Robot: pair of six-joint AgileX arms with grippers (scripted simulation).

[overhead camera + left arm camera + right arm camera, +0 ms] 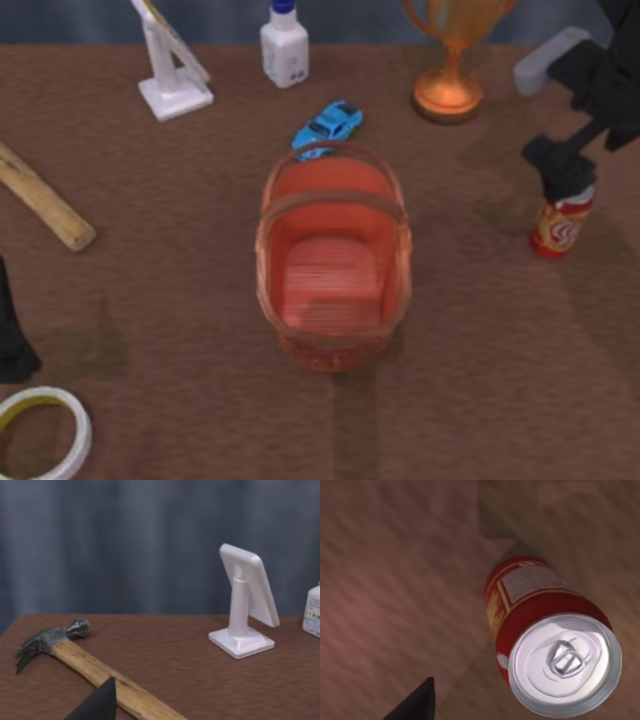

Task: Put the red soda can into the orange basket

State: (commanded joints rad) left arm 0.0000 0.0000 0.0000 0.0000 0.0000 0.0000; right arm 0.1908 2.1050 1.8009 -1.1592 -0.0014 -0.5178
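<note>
The red soda can [562, 228] stands upright on the table's right side, well apart from the orange basket [330, 352], which sits in the middle with its arched handle across it. My right gripper [566, 178] hovers directly above the can, open and holding nothing. In the right wrist view the can [540, 610] shows its silver top close below, with one dark fingertip [422, 700] beside it. My left gripper [12, 340] is parked at the left edge, open.
A blue toy car [328, 127] lies just behind the basket. A trophy cup [450, 70], a white bottle [284, 45] and a white stand [172, 70] line the back. A hammer [100, 675] lies at the left, a tape roll [40, 435] at the front left.
</note>
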